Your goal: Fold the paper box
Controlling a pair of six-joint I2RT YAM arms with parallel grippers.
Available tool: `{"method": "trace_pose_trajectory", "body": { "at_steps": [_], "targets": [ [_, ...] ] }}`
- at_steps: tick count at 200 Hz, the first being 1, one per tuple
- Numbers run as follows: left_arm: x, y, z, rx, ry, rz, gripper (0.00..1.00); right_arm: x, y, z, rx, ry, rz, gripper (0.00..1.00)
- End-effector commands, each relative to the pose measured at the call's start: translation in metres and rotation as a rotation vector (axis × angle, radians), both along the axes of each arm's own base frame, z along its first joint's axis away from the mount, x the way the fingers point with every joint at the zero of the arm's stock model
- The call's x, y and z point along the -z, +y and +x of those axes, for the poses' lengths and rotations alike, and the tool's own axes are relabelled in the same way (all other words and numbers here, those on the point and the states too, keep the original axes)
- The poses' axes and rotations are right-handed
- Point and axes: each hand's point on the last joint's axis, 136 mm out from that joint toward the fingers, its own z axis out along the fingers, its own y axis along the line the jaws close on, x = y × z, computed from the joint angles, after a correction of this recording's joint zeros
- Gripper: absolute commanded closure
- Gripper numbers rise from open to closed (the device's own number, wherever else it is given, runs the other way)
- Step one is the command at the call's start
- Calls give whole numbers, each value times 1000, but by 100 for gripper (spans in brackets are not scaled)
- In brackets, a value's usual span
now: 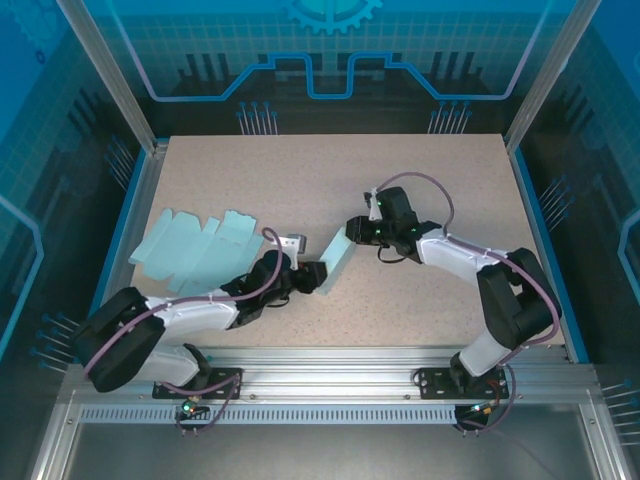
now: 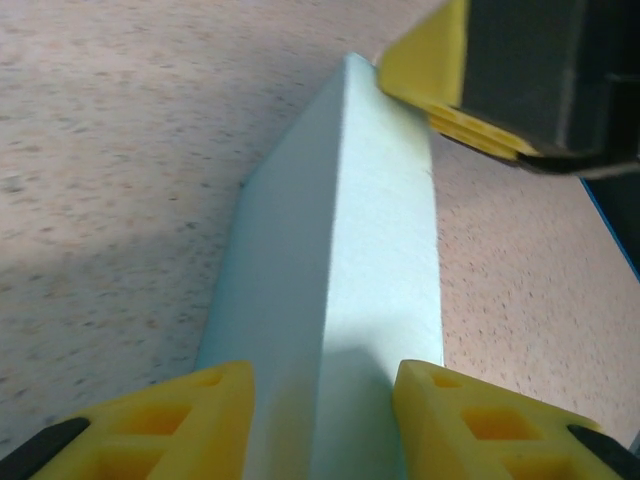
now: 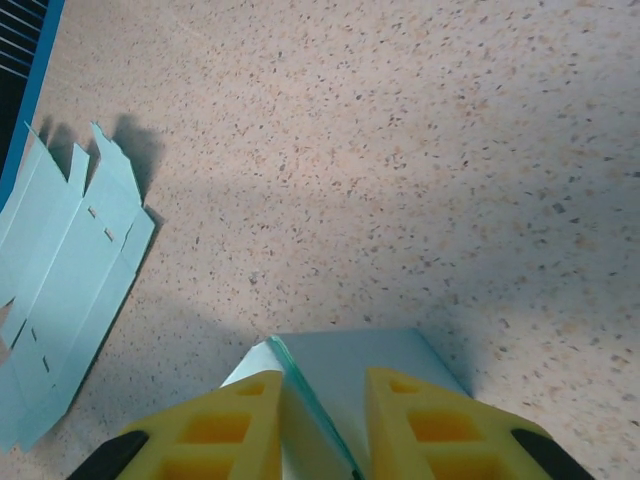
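Observation:
The pale green paper box (image 1: pixel 338 258) lies slanted at mid-table as a long narrow folded shape, held between both arms. My left gripper (image 1: pixel 312 277) is at its near end. In the left wrist view the yellow fingers (image 2: pixel 205 400) sit on both sides of the box (image 2: pixel 340 250), shut on it. My right gripper (image 1: pixel 358 228) is at the far end. In the right wrist view its fingers (image 3: pixel 430 410) close over a thin folded edge of the box (image 3: pixel 350 355). One right fingertip (image 2: pixel 440 90) presses the box's far end in the left wrist view.
Flat unfolded green box sheets (image 1: pixel 195 248) lie at the left of the speckled table (image 1: pixel 420 180), and also show in the right wrist view (image 3: pixel 60 270). Blue rails and clear enclosure walls border the table.

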Motion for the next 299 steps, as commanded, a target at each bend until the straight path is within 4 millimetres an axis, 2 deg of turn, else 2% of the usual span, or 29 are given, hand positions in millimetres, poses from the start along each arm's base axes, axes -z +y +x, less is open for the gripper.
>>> {"method": "trace_pose_trajectory", "body": {
  "at_steps": [1,21,43,79,87,90,99,123,147,153,183,229,243,272,299],
  "targets": [
    [56,-8,-34,183,67,229,57,77,-45,-53,50,280,-187,74],
    [58,-21,-35,234,40,297,57,77,-55,-54,78,285,-189,73],
    [59,-27,-32,244,41,330,57,71,-62,-54,96,280,-179,64],
    [55,-27,-26,223,45,342,57,42,-62,-47,92,243,-165,48],
    [53,-28,-25,222,43,339,56,40,-63,-49,89,248,-174,44],
    [52,-28,-25,220,44,339,56,29,-60,-43,89,226,-164,43],
    [47,-30,-24,221,36,333,56,20,-60,-40,86,212,-164,40],
    [40,-31,-21,218,17,335,56,-1,-56,-39,77,204,-144,27],
    [41,-35,-20,229,20,337,56,-19,-48,-45,64,211,-106,3],
    [41,-37,-19,232,20,333,56,-22,-46,-47,64,217,-107,0],
    [43,-41,-18,236,25,322,56,-22,-35,-58,43,271,-102,0],
    [45,-40,-19,239,24,325,56,1,-13,-58,-4,345,-113,1],
    [45,-39,-19,236,24,320,56,10,-10,-55,-10,361,-112,8],
    [45,-38,-20,232,22,313,56,19,-1,-53,-28,375,-70,29],
    [35,-37,-20,225,-1,296,55,25,-5,-52,-10,382,-44,49]
  ]
}}
